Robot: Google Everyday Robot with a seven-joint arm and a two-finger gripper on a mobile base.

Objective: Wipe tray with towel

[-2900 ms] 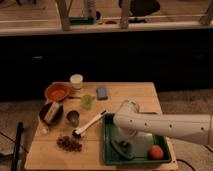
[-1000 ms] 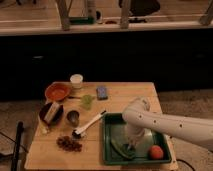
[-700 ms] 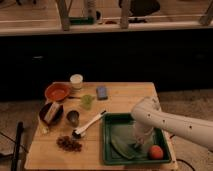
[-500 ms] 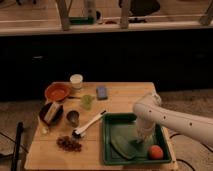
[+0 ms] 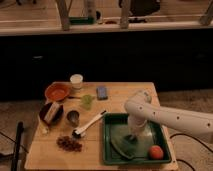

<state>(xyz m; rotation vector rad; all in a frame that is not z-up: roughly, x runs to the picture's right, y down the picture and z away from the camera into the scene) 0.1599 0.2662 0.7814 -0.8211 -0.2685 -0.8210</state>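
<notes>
In the camera view I see the wooden table (image 5: 47, 156) with the tray (image 5: 111, 155) at its front right part. The arm comes in from the right and bends down into the tray. The gripper (image 5: 133, 136) is low over the middle of the tray, at the upper edge of the towel (image 5: 121, 146). The towel lies crumpled on the tray floor, toward the front left of it. The gripper seems to touch it and is closed, but I cannot tell if it holds the cloth. In the front right corner of the tray there is a round orange object (image 5: 156, 152), apart from the towel.

To the left of the tray lies a brush with white handle (image 5: 90, 124), and near it a small metal cup (image 5: 73, 118) and a dark bowl (image 5: 51, 113). Further back stand an orange bowl (image 5: 56, 92), a white cup (image 5: 76, 81), a pale green cup (image 5: 87, 101) and a blue sponge (image 5: 102, 92). A pile of brown pieces (image 5: 69, 143) lies near the front edge.
</notes>
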